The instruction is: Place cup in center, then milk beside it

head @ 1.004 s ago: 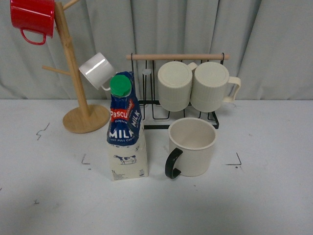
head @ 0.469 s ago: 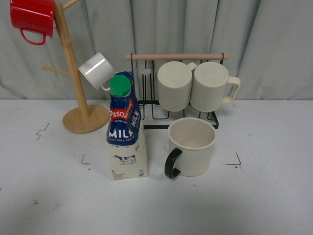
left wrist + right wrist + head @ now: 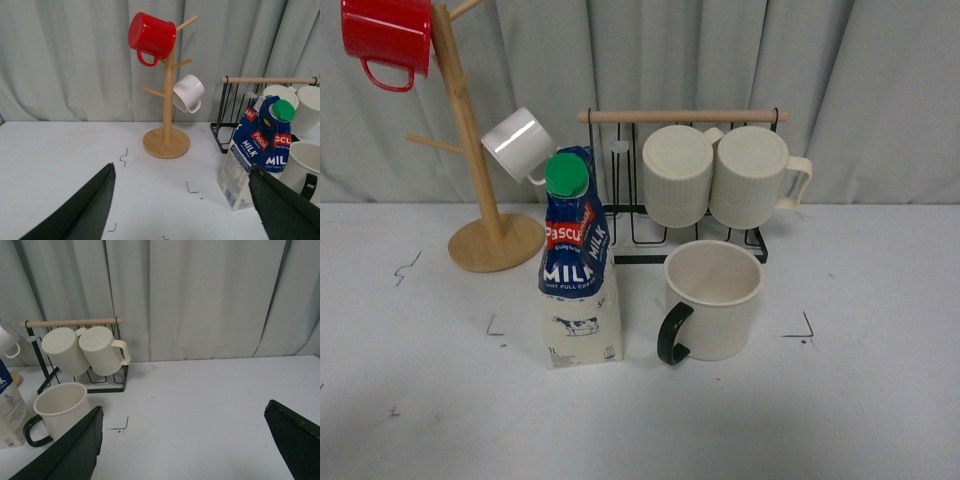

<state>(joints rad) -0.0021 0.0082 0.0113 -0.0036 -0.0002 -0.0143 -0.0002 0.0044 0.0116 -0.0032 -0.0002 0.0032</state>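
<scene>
You have the wide cream-white mug with the black C-shaped handle (image 3: pixel 712 300) upright inside the corner marks on the white table (image 3: pixel 880 400), and the tall blue-and-cream milk carton with the green cap (image 3: pixel 576 262) just beside it on its left, apart from it, so both placements look done. Both the left gripper (image 3: pixel 182 200) and the right gripper (image 3: pixel 185 440) hang spread wide, holding nothing, well back from both.

White tabletop (image 3: pixel 880 400), scattered with small black corner marks. Standing directly on it: milk carton (image 3: pixel 579 262) just left of cream cup (image 3: pixel 711 300), wooden mug tree base (image 3: pixel 496 241) behind-left, black wire rack (image 3: pixel 685 215) behind.
</scene>
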